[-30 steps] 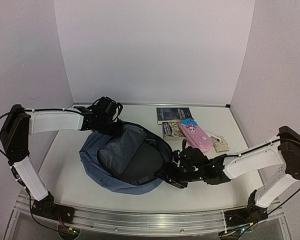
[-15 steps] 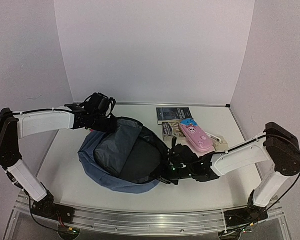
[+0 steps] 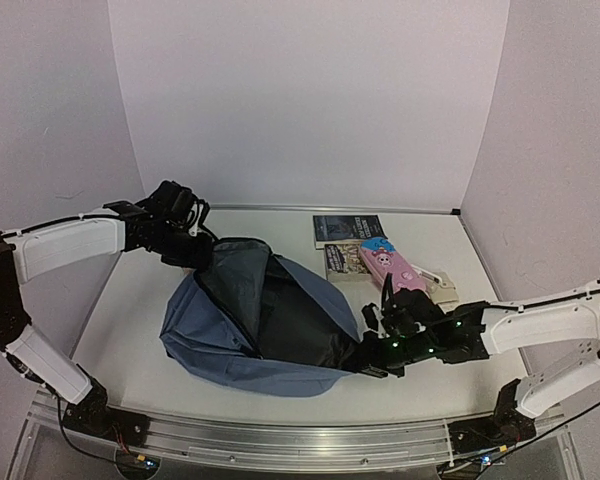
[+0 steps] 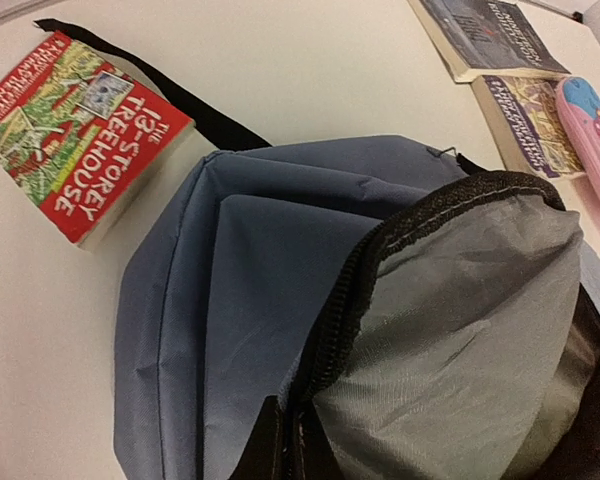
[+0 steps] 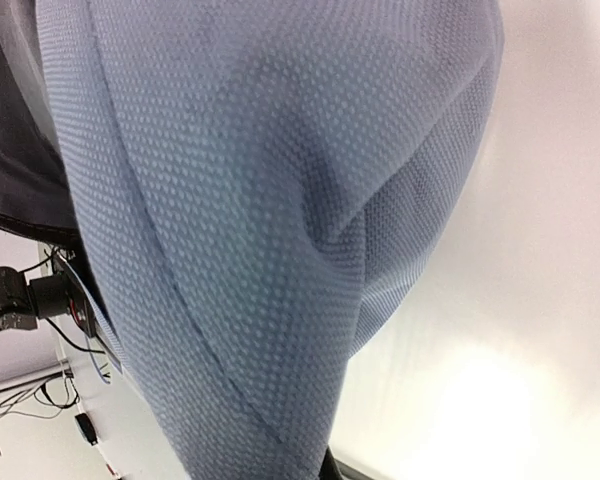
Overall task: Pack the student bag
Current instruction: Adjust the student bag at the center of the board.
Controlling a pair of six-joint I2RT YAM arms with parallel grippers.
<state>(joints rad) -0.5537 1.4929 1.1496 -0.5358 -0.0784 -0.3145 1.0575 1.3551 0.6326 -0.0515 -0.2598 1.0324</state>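
Packing has barely begun, by my read: the student bag lies on its side at centre-left of the desk, mouth pulled wide, but nothing is visibly in it. Only dark lining and a grey inner panel show through the opening; the deeper part is in shadow, so can't rule out sth small.

Left fingers sit at the far-left end of the zip rim, which rises up to them. They look closed on that edge, tho the tips are barely visible in the left wrist view. Right fingers are at the near-right end, where the fabric draws to a point – apparently pinched shut on it. The right wrist view shows only blue mesh cloth, so exact closure is a judgement.

All items are outside:
- dark book at far right, w/ a second book just nearer
- pink pencil case overlapping that second book
- beige item beside the case – can't tell what
- red book left of the bag, black strap just beside it

Left to do: every item in, then zip up.
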